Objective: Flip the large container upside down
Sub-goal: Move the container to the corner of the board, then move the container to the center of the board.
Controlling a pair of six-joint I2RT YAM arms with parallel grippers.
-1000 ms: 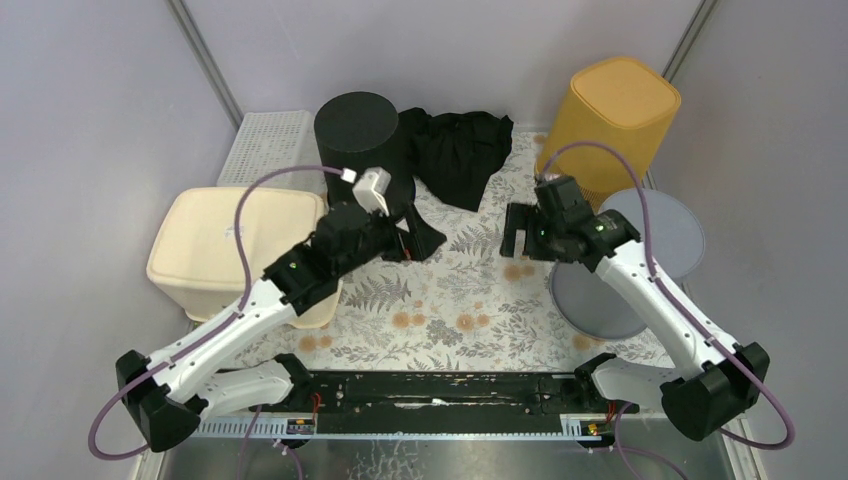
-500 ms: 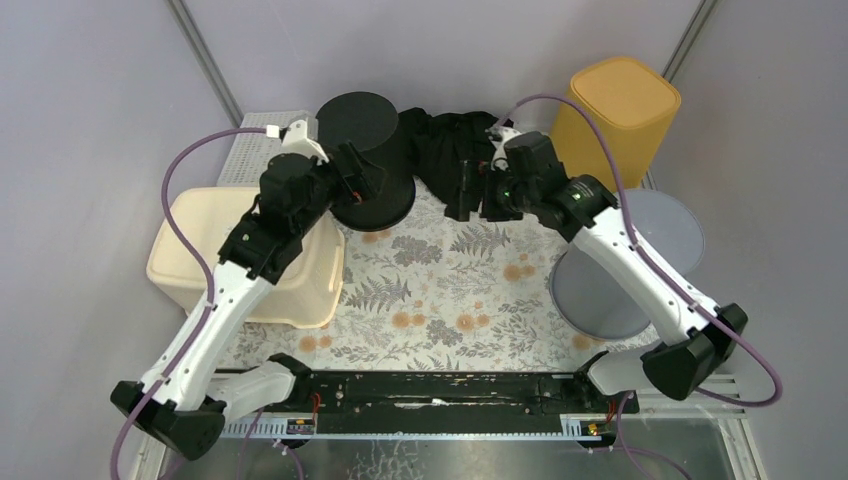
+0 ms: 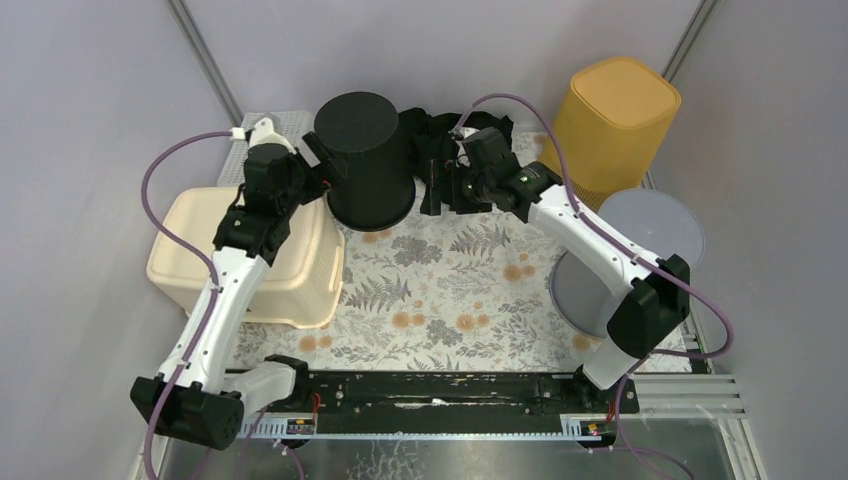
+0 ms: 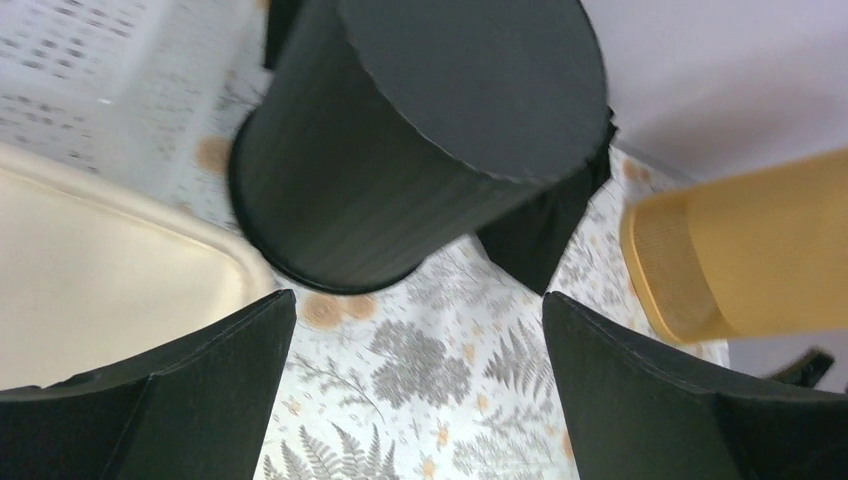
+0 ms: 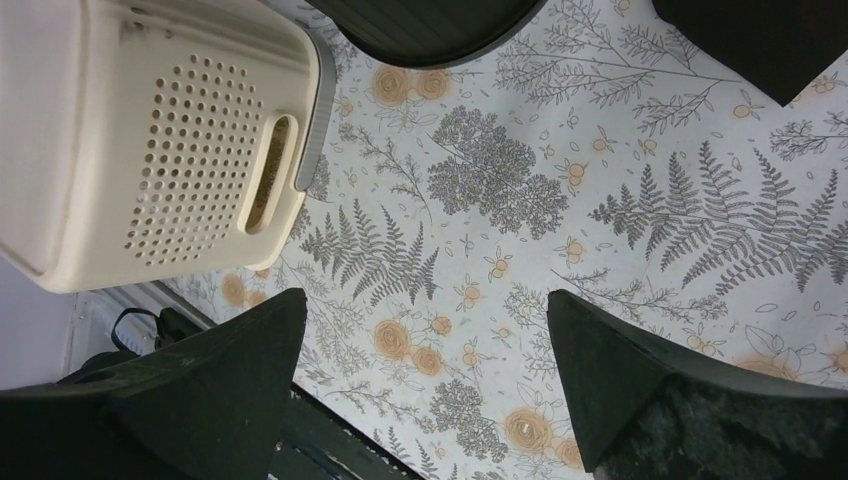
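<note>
Two arms rise from the near edge of the counter (image 3: 452, 300), which is covered in a fern-and-flower print, and both reach farther back than a second ago. Then the left pincer (image 3: 322, 166) hung over the middle of the counter in front of the bin, and the right pincer (image 3: 440, 190) hovered over the centre-right. Now they flank the black container (image 3: 365, 165) on its left and right sides. On the near left lies a cream perforated basket (image 3: 230, 250), bottom up; on the near right sits a grey round bin (image 3: 640, 250). Each pincer stands spread wide with nothing between its fingers. The left wrist view shows the container ahead of the open fingers and apart from them, while the right wrist view looks down at the counter with the cream basket at the upper left, and the container's rim and the black cloth at the top edge. The black container stands at the back centre of the counter, where it stood a second ago. Its long axis is upright, its flat closed end faces up and its wider rim rests on the counter. Just behind and to its right lies a crumpled black cloth (image 3: 440, 128), and farther right a yellow bin (image 3: 610, 120) stands closed end up. A white perforated tray (image 4: 80, 70) lies at the back left.
</note>
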